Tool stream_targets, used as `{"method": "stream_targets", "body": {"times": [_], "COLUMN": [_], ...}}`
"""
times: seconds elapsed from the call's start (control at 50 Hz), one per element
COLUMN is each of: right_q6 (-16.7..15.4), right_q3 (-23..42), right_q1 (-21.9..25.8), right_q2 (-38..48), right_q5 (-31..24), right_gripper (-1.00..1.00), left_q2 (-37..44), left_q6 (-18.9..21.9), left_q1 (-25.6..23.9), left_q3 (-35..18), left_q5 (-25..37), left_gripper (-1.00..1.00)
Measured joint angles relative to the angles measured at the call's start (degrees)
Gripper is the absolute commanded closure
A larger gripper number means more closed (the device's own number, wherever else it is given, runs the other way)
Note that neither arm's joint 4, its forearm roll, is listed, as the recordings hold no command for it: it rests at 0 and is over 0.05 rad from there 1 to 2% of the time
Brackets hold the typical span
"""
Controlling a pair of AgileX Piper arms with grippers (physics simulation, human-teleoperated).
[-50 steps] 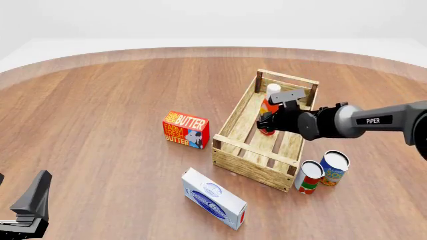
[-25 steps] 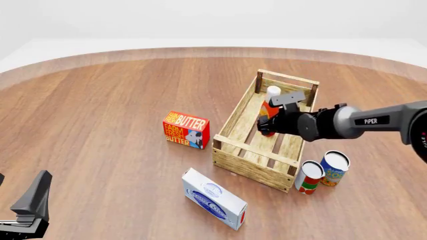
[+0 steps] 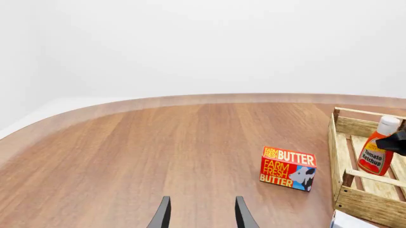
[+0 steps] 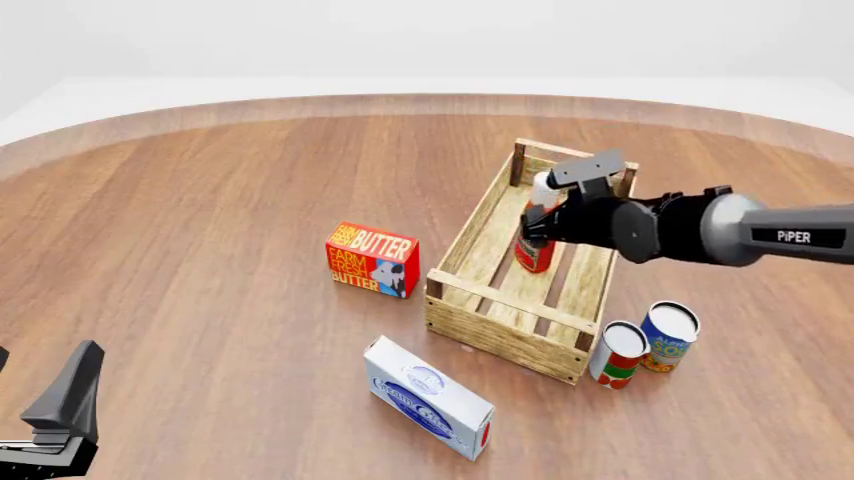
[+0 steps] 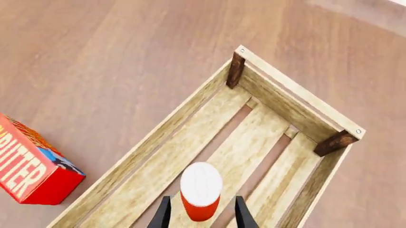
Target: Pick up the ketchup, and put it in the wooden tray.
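Note:
The ketchup [image 4: 534, 250], a slim red bottle with a white cap, stands upright inside the wooden tray [image 4: 467, 238], toward its far half. My right gripper [image 4: 547, 222] hovers at the bottle's upper part. In the right wrist view the ketchup [image 5: 201, 187] sits between the two fingers with a gap on each side, so the gripper [image 5: 201, 206] is open. The tray [image 5: 298, 100] floor shows beneath. My left gripper [image 3: 201, 213] is open over bare table, far from the ketchup [image 3: 374, 154]; in the front view it [image 4: 60, 415] stays at the near left corner.
A red butter box [image 4: 372, 259] stands just left of the tray. A white-and-blue carton [image 4: 427, 396] lies near the tray's front corner. Two cans [image 4: 619, 354] [image 4: 669, 336] stand at the tray's near right.
The right gripper has risen and shifted toward the tray's far end. Its fingers have let go of the ketchup, which now stands in the tray. The left arm has not moved.

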State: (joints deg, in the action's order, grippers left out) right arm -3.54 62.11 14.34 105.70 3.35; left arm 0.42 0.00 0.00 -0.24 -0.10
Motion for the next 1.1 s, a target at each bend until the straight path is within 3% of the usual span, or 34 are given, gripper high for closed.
{"method": "stream_targets", "body": {"times": [0.68,1.1], "right_q6": [-4.26,-2.82], "right_q3": [2.10,-11.11], "right_q1": [2.57,2.85], "right_q2": [-16.03,-31.28], "right_q5": [-10.48,-9.03], "right_gripper": [-1.00,-1.00], "left_q2": [0.00,0.00], "left_q6": [0.00,0.00], "left_q1": [0.00,0.00], "left_q3": [0.00,0.00], "left_q5": [0.00,0.00], "left_gripper": [-1.00,-1.00]}}
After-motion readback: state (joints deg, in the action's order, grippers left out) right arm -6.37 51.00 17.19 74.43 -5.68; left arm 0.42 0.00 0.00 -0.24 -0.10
